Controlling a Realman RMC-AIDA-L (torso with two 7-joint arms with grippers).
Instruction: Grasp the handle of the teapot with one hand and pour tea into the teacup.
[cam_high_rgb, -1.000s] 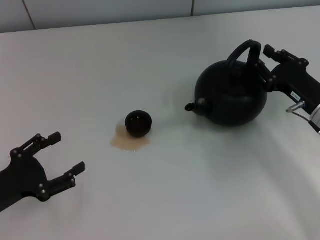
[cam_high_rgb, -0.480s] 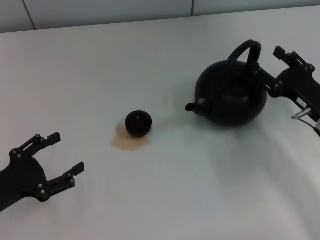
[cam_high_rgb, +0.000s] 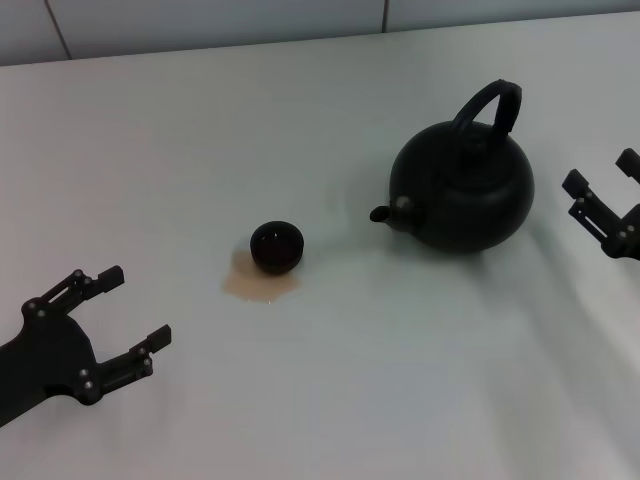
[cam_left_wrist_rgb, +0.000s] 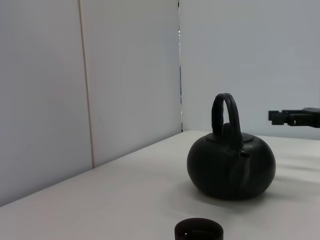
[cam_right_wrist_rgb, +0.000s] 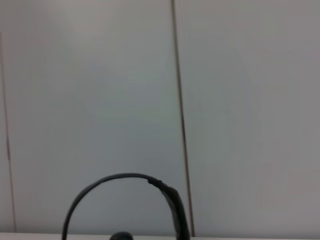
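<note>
The teapot (cam_high_rgb: 462, 195) is sitting upright at the far right, spout aiming left at the teacup (cam_high_rgb: 276, 246), which has spilled tea (cam_high_rgb: 262, 285) at its front and left. The right gripper (cam_high_rgb: 608, 200) is hovering just right of it, spread and empty, handle (cam_high_rgb: 488, 102) ungrasped. The left gripper (cam_high_rgb: 122, 319) is idling near left, also spread.

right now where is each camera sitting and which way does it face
Head view: high on the body, facing forward and down at the white table; shows the open left gripper, the open right gripper, the round matte black teapot and the tiny black teacup.
Left wrist view: low over the table, facing the teapot; none of its own fingers show.
Right wrist view: faces the wall; only the arched handle.
All share the teapot.
</note>
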